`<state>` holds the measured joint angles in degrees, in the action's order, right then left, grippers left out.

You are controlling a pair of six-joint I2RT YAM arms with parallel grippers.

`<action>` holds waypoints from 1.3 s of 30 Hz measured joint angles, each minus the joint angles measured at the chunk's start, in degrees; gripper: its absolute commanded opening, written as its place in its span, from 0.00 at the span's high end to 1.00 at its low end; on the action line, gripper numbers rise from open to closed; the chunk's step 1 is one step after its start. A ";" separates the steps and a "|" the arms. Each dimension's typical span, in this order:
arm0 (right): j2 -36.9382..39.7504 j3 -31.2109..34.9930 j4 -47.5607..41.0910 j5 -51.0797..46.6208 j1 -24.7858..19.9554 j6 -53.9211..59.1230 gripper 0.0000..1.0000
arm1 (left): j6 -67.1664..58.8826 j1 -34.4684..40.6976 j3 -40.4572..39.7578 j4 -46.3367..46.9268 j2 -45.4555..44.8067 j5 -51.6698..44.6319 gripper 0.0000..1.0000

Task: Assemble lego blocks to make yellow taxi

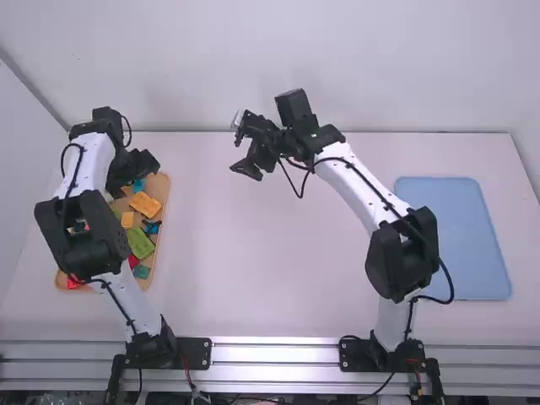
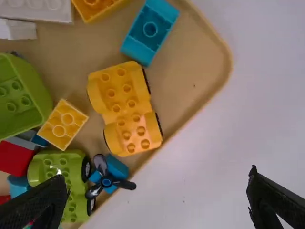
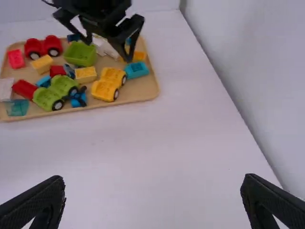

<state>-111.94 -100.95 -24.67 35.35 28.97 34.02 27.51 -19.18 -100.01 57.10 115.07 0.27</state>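
Assembly of the taxi, seemingly at its outset: the yellow plastic car base with dark wheels (image 2: 125,109) is lying in the tan wooden tray (image 2: 228,62) at the table's left, its studs bare, towards the tray's far end. The small yellow rectangular brick (image 2: 63,125) is lying just beside it, unjoined. Every joining step is apparently remaining: picking out the base, pressing yellow bricks onto it, and probably setting the result on the pale blue rectangular tray (image 1: 456,236) at right. The left black two-finger gripper (image 2: 156,176) is hanging over the wooden tray's far end, its fingers standing wide apart and holding nothing. The right black two-finger gripper (image 3: 153,179) is hanging above the table's far middle, likewise spread and empty, its arm slanting leftward from the near right.
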 measured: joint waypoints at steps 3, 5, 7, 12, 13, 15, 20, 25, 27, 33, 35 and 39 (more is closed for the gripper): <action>1.44 1.40 -1.11 -1.57 -0.15 -0.09 0.01 | 1.03 -0.07 2.64 -1.07 0.00 0.04 0.01; 3.45 2.75 -1.25 -2.12 -0.79 0.42 0.01 | 1.99 -0.13 4.00 -1.38 0.09 0.04 0.01; 5.35 3.58 -1.11 -2.32 -1.20 0.52 0.01 | 3.21 -0.11 4.20 -2.01 0.59 0.02 0.01; 6.64 4.00 -0.90 -2.32 -1.36 0.90 0.01 | 5.60 -0.11 4.17 -0.66 3.54 0.02 0.01; 6.64 4.59 -0.50 -2.32 -1.09 0.92 0.01 | 5.99 -0.13 4.17 0.39 4.94 0.02 0.01; 6.64 6.01 0.61 -2.51 -0.44 0.85 0.01 | 6.34 -0.13 4.17 0.44 7.10 0.02 0.01; 6.64 7.58 1.92 -3.32 0.92 0.94 0.02 | 7.23 -0.11 4.24 -1.36 10.64 0.02 0.01; 6.64 7.58 2.29 -5.49 2.01 0.85 0.01 | 8.92 -0.11 5.70 -4.92 10.93 -0.04 0.04; 6.64 7.61 2.73 -6.12 2.03 0.87 0.01 | 9.20 -0.13 6.43 -6.27 10.78 -0.44 0.07; 6.64 7.61 3.65 -7.08 1.95 0.87 0.02 | 11.04 -0.11 7.08 -8.26 10.54 -1.09 0.11; 6.64 7.61 3.67 -7.19 1.92 1.03 0.02 | 11.67 -0.13 7.08 -8.61 10.54 -1.05 0.14; 6.64 7.61 4.11 -7.26 1.95 0.98 0.01 | 13.99 -0.13 7.80 -9.11 10.54 1.60 0.16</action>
<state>-105.30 -93.34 -20.56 28.10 30.92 35.00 41.50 -19.31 -92.20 47.99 125.60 1.87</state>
